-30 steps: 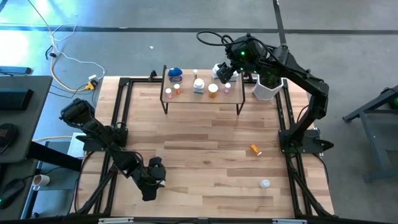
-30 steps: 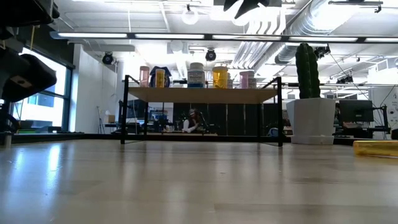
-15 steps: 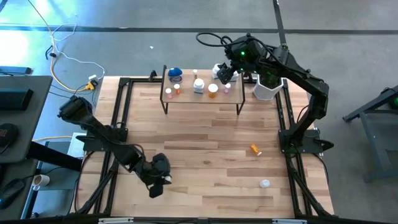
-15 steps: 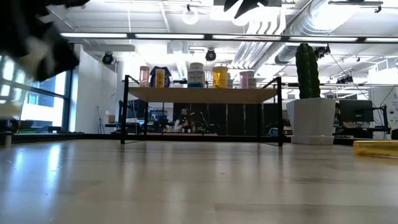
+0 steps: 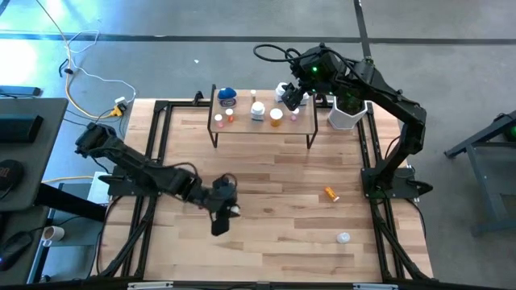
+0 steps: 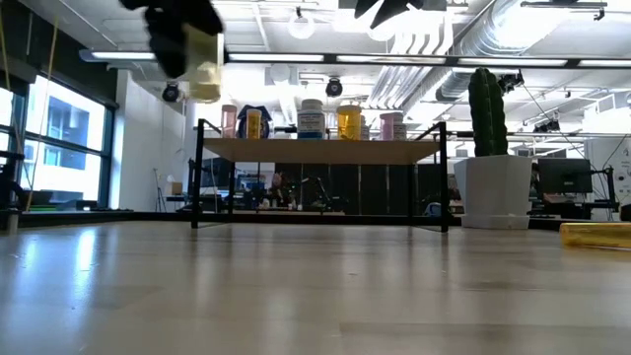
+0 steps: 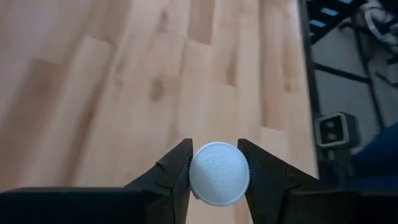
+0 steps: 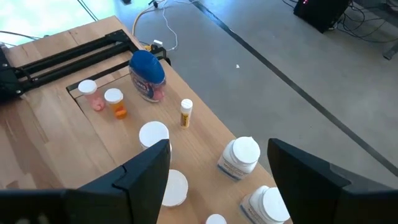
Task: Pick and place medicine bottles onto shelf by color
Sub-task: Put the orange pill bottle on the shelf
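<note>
My left gripper (image 5: 226,213) is over the middle of the table, left of centre, shut on a small white-capped bottle (image 7: 219,173). In the low view the gripper (image 6: 183,37) is high, with the pale bottle (image 6: 204,71) below it. My right gripper (image 5: 289,95) hovers open and empty above the right part of the shelf (image 5: 262,127). On the shelf stand a blue-lidded jar (image 8: 147,74), a pinkish bottle (image 8: 89,93), an orange bottle (image 8: 115,102) and several white ones (image 8: 239,157). My left gripper pinches the bottle's round white cap (image 7: 203,186) by its ribbed sides between the two fingers. The fingers come from above, pointing down. The bottle hangs upright below them, lifted well clear of the table.
An orange bottle (image 5: 331,193) lies on its side on the table's right part, and a white one (image 5: 344,238) sits nearer the front right. A white pot with a cactus (image 5: 347,113) stands right of the shelf. Bare tabletop lies between my left gripper and the shelf.
My left gripper has gone from the near left of the table toward the right and a little toward the far edge, rising in the low view, with the white-capped bottle clear of the table. My right arm has kept still.
</note>
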Available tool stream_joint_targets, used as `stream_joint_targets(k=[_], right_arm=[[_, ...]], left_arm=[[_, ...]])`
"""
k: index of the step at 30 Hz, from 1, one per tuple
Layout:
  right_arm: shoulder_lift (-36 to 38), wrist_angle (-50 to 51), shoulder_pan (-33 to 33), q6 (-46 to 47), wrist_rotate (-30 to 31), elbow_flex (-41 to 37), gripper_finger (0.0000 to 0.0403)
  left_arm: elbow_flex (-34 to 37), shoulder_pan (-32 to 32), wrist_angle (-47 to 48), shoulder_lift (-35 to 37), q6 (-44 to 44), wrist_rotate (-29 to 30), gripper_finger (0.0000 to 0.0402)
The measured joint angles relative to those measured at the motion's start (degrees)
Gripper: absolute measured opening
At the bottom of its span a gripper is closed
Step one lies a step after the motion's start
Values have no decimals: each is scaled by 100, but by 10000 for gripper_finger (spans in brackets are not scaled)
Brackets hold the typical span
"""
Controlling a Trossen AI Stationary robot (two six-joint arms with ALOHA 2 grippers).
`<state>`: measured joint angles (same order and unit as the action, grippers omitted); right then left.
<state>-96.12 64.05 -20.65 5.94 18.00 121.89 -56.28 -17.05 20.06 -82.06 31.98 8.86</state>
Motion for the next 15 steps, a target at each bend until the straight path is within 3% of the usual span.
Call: stream_joint_targets(k=[6,15], right_arm=[[0,1,1,0,0,0,261],[0,0,0,4,0,0,261]], left_arm=[[-645,765,1024,-2,-770,-154,111],[-1339,2137,1775,-5,-2194,-373,111]])
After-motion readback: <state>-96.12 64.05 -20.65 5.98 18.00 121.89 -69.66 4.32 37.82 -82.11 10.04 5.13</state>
